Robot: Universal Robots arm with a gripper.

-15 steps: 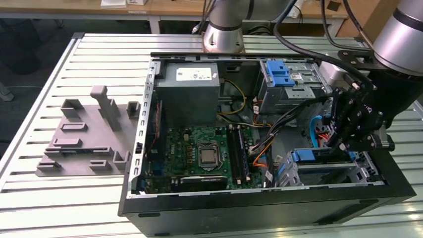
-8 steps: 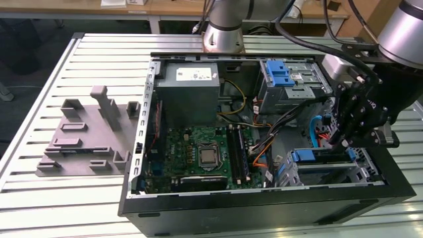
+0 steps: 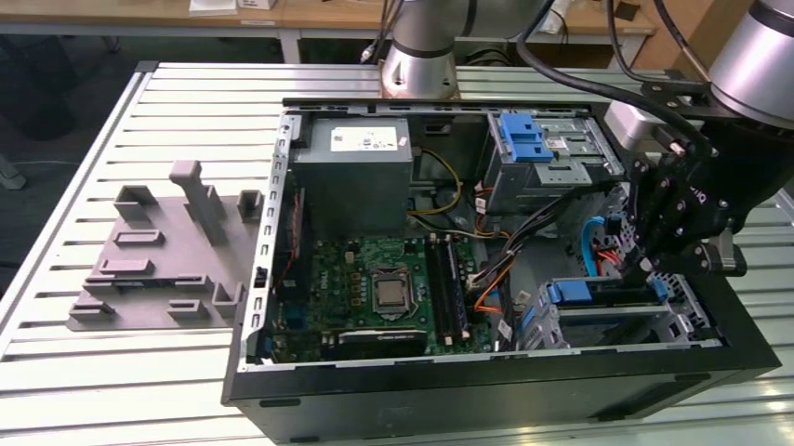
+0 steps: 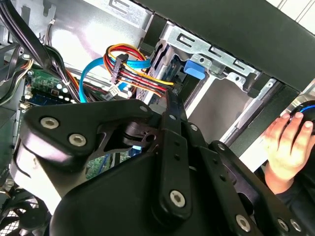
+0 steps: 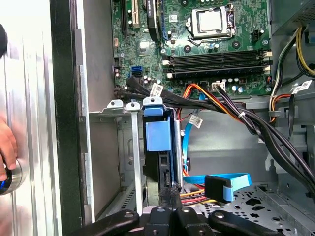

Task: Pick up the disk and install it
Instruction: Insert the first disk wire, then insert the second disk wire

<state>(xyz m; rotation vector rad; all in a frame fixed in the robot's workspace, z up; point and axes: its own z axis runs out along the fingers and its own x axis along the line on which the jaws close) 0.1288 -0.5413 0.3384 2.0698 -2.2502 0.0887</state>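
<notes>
Disk (image 5: 158, 135) edge-on in drive cage (image 5: 115, 115) — fingers (image 5: 169, 196) together, tips touching its rear end.

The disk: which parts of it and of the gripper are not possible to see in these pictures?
- The disk in the first wrist view: it stands edge-on in the metal bay; its label and faces are hidden by the bay walls.
- The gripper: its fingertips meet at the disk's edge; contact cannot be judged.
- In the exterior view, the gripper covers at most the right end of the disk.
</notes>
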